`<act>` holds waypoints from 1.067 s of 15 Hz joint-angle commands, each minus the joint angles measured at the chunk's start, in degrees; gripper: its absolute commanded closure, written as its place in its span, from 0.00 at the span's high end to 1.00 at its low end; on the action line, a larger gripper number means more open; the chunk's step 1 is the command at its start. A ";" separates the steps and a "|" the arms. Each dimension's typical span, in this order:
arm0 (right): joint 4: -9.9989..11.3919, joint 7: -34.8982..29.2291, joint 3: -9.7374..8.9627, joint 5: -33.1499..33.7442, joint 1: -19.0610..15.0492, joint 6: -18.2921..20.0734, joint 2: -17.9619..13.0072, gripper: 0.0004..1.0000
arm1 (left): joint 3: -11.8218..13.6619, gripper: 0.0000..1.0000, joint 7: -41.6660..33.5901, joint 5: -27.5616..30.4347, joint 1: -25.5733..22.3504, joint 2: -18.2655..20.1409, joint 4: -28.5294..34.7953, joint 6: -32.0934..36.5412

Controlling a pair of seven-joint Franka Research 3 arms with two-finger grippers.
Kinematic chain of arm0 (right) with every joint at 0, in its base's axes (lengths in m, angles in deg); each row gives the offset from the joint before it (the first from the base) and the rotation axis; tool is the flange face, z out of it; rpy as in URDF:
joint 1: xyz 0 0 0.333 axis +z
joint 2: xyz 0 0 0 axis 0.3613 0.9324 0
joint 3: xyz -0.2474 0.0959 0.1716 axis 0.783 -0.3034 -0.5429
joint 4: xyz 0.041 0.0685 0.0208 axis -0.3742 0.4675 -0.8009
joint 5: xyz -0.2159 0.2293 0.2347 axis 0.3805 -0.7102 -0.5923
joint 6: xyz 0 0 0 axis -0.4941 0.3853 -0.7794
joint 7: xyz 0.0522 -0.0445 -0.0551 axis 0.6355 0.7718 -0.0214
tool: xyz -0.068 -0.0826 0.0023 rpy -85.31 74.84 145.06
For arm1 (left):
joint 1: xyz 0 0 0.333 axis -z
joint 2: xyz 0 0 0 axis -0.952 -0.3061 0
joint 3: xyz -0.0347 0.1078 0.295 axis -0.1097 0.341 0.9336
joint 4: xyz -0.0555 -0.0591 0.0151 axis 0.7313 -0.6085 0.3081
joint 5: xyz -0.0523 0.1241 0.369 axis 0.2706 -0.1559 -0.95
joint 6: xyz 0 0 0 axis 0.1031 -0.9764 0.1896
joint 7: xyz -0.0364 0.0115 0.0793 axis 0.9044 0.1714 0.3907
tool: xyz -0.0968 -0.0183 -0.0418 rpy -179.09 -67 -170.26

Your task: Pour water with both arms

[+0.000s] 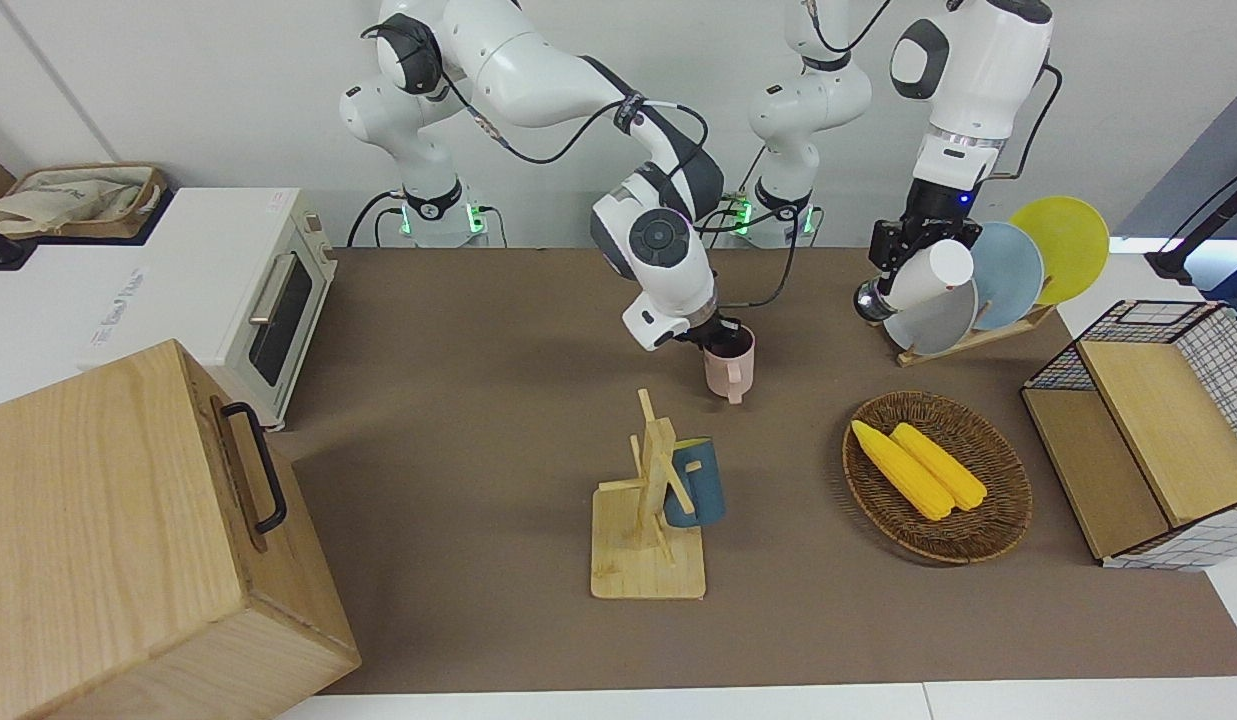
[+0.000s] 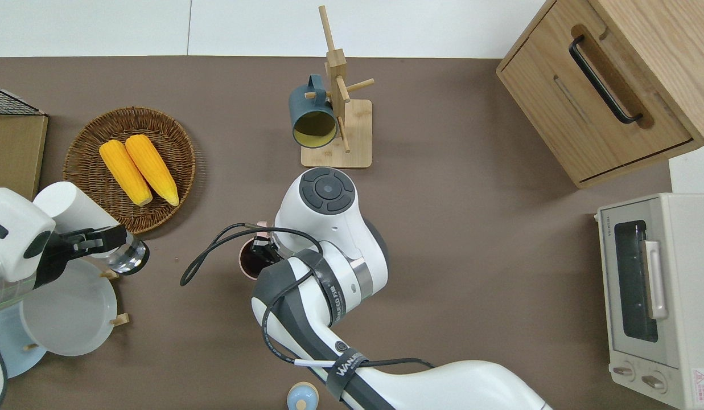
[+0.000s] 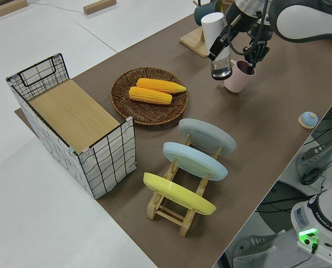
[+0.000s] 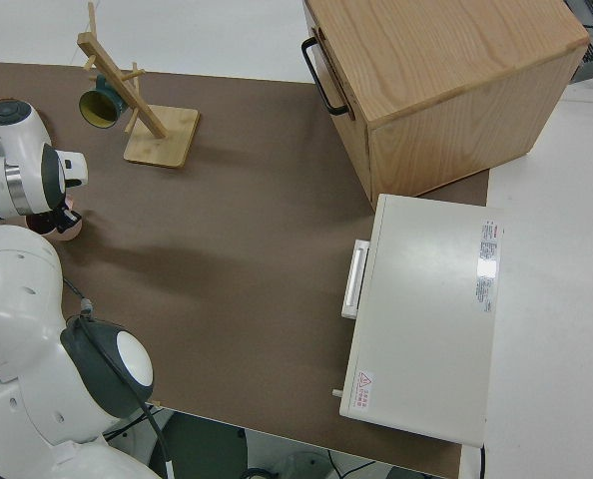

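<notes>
Now, R claw (image 1: 716, 335): clamped on pink mug (image 1: 730, 365) rim.
L claw (image 2: 95, 240): gripping white bottle (image 2: 81, 219), tilted.
Side view: bottle mouth just beside mug; overhead hides that.

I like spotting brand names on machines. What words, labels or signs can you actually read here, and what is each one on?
"WANEED...": white letters on the black strap around the right arm's cable; the end is unclear.
Print on the toaster oven's top: too blurred to read.
Red warning sticker on the oven's front corner: too small to read.
Lettering on the right arm's dark band: unreadable.
</notes>
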 commanded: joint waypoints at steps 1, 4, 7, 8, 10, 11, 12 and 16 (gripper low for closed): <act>-1.70 -1.70 0.18 -1.26 0.45 -1.33 1.87 0.00 | 0.66 0.00 0.40 2.33 1.33 4.21 5.85 -7.61; -1.88 -1.53 0.26 -0.99 0.63 -1.50 1.96 0.72 | 0.66 0.00 0.49 3.04 2.38 4.65 8.15 -11.15; -2.14 -1.00 0.35 -0.38 1.16 -2.73 1.96 0.99 | 0.66 0.00 0.49 3.04 2.38 4.65 8.15 -11.15; -2.58 -1.00 0.61 -0.46 0.98 -2.39 1.78 0.99 | 0.66 0.00 0.49 3.04 2.38 4.65 8.07 -11.15; -4.25 -1.79 0.70 -0.47 0.54 -1.07 1.34 0.99 | 0.66 0.00 0.49 3.04 2.38 4.56 8.15 -11.15; -4.25 -1.88 1.05 -0.55 0.80 -0.54 1.08 0.99 | 0.66 0.00 0.49 3.04 2.47 4.48 8.15 -11.07; -4.25 -2.49 1.14 -0.47 0.63 0.16 0.38 0.99 | 0.66 0.00 0.49 3.04 2.47 4.48 8.24 -11.07; -4.25 -2.85 2.11 1.29 -2.61 6.74 -4.62 0.99 | 0.57 0.00 0.40 3.04 3.08 4.39 8.50 -11.07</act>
